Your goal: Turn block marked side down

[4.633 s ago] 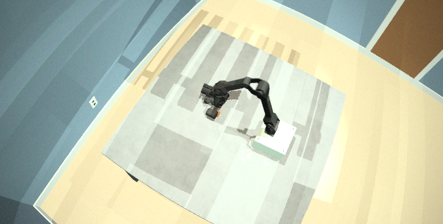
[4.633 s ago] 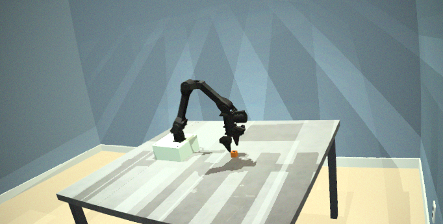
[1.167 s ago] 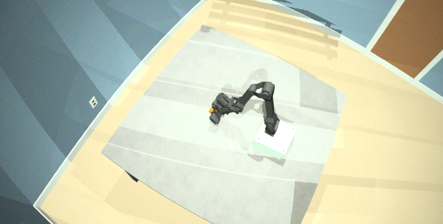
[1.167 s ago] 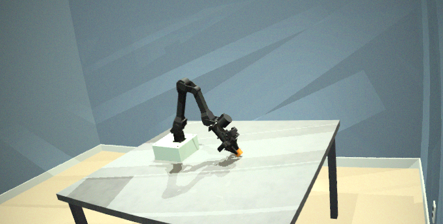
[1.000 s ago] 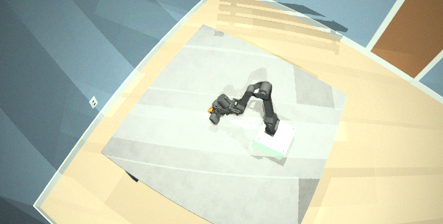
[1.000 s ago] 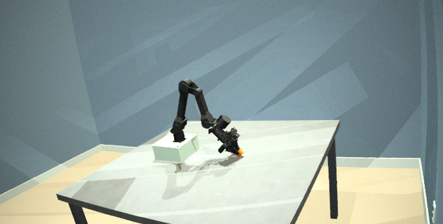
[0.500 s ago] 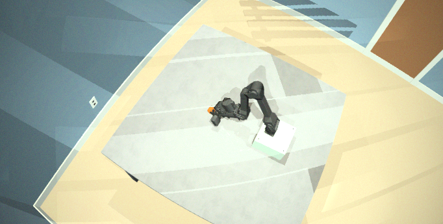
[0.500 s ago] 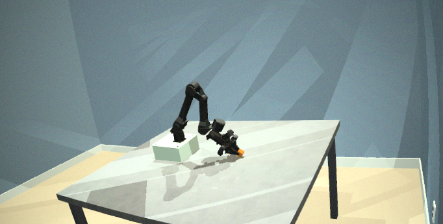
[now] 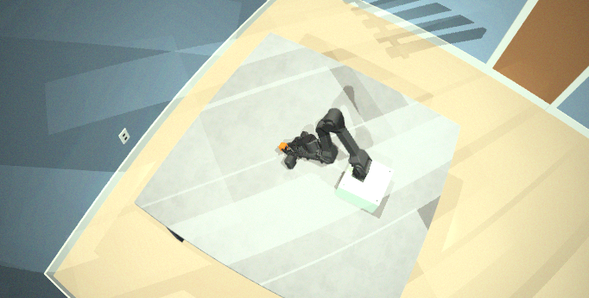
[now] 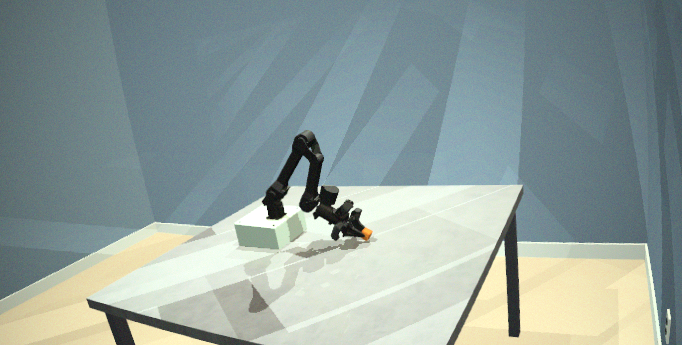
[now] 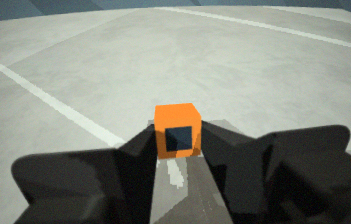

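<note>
wrist cam, near to far: gripper (image 9: 283, 148) (image 10: 365, 233) (image 11: 176, 127) clamped on orange block (image 9: 283, 146) (image 10: 367, 234) (image 11: 177, 117) - dark sq mark on the face twd the wrist cam. block's at the fingertips, low over the gray table (image 9: 268, 208) (image 10: 400, 271) (image 11: 101, 65), can't tell if touching. arm (image 9: 351, 143) (image 10: 289, 166) bent, gripper tilted down. its base on pale green box (image 9: 356, 198) (image 10: 257, 236) - blue wall (image 9: 86, 109) (image 10: 350, 86) beyond.

Ahead of the jaws and to either side, the grey tabletop (image 9: 242, 126) (image 10: 400, 261) (image 11: 176, 60) offers room to pass. Behind them, the folded black arm (image 9: 326, 141) (image 10: 314, 176) blocks the way, with its pale green-sided base box (image 9: 382, 184) (image 10: 257, 237) farther back. Close underneath, the tabletop limits downward travel.
</note>
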